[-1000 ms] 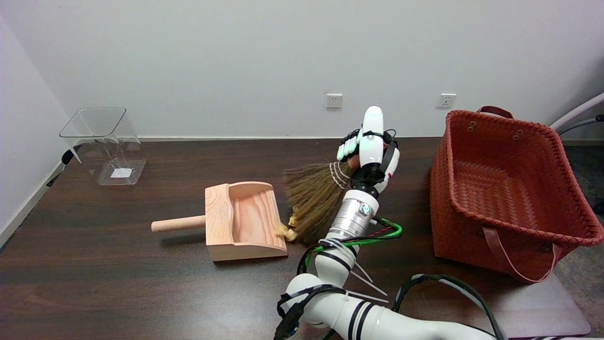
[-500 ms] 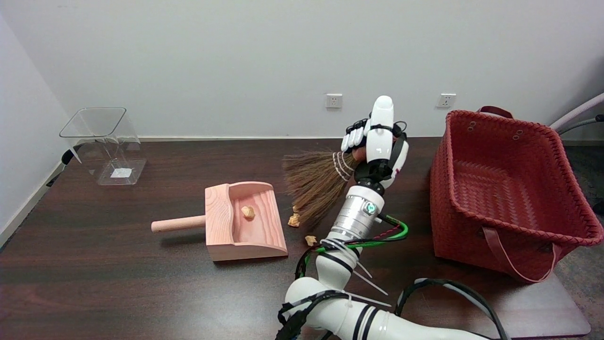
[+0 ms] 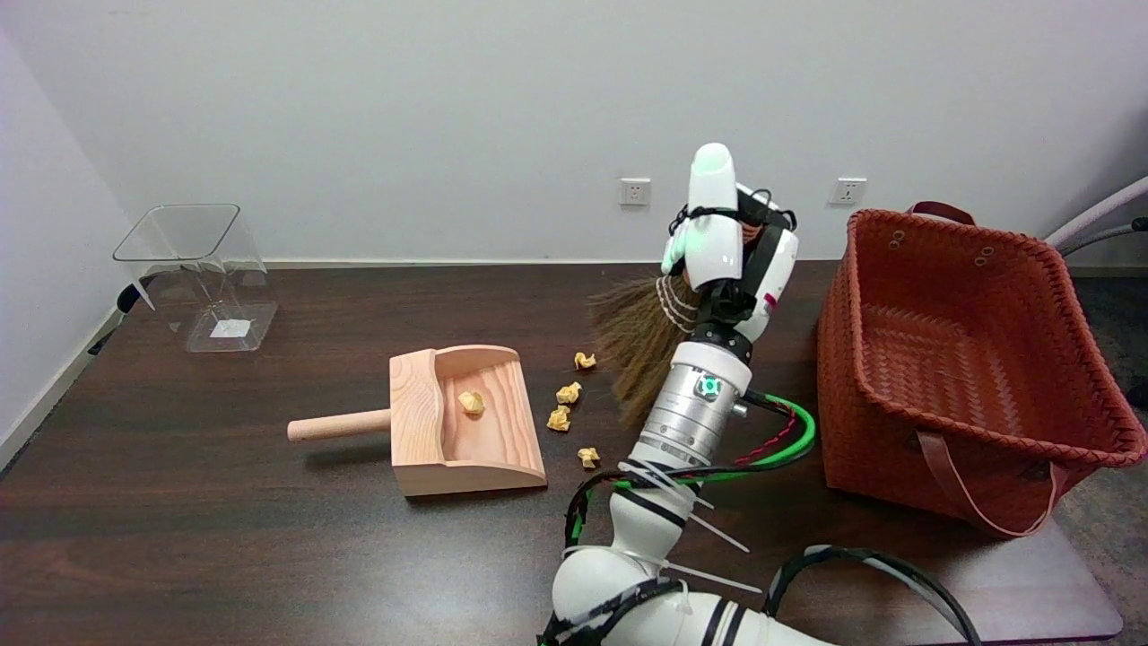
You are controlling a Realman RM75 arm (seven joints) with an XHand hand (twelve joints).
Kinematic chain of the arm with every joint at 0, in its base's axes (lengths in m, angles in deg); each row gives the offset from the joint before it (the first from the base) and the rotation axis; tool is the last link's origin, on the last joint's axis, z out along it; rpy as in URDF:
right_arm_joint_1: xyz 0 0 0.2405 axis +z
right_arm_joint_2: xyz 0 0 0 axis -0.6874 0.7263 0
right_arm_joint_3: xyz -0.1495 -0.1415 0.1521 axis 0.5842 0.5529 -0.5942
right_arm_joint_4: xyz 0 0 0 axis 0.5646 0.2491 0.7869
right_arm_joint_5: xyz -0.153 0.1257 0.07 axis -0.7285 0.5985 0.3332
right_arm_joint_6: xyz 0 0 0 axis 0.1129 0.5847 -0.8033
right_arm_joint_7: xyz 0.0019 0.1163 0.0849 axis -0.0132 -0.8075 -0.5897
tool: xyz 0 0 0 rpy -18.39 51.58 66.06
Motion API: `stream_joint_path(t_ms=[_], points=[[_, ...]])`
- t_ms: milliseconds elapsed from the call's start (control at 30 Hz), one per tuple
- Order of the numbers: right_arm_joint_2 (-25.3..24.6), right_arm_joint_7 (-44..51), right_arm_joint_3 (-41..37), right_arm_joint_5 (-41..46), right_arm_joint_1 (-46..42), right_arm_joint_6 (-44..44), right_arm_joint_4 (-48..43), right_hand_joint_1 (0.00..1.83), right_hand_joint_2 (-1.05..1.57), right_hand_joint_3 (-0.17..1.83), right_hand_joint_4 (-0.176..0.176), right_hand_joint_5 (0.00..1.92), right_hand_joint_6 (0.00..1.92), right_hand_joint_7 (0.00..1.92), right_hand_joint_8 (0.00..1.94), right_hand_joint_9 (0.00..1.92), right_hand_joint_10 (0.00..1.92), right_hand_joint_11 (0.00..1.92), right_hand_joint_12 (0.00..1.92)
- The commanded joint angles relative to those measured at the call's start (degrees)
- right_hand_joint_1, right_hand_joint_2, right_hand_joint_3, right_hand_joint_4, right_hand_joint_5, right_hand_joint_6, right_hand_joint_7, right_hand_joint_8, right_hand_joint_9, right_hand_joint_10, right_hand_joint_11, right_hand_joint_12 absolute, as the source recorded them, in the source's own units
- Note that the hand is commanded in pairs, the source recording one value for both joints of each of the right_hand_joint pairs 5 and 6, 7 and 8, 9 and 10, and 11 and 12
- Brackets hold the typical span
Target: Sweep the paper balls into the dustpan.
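A wooden dustpan lies at mid-table, its handle pointing left and its mouth facing right. One yellow paper ball sits inside it. Several more paper balls lie on the table just right of the mouth: one at the back, two in the middle, one nearest. My right hand grips the handle of a straw broom. The bristles hang to the right of the balls, lifted off them. The broom handle is hidden inside the hand.
A large red woven basket stands at the right, close to my arm. A clear plastic bin sits at the back left. The dark table ends near the lower right corner. Cables loop around my forearm.
The hand has risen and pulled the broom back to the right, away from the dustpan. One ball landed inside the pan; the others now lie uncovered beside its mouth.
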Motion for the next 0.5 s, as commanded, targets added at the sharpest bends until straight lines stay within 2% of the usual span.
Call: stream_joint_path(t_ms=[33,300,500], points=[[-1.76,40.12,2.63,-13.78,-4.92,-0.36,-7.64,0.64,1.57,-0.17,0.0,1.92,1.92,1.92,1.92,1.92,1.92,1.92,1.92],[-3.31,45.31,2.73,-16.3,-4.71,-0.37,-2.33,0.68,1.57,-0.17,0.0,1.92,1.92,1.92,1.92,1.92,1.92,1.92,1.92],[-4.74,45.35,2.54,-15.85,-4.74,0.87,3.91,0.69,1.57,-0.17,0.0,1.92,1.92,1.92,1.92,1.92,1.92,1.92,1.92]])
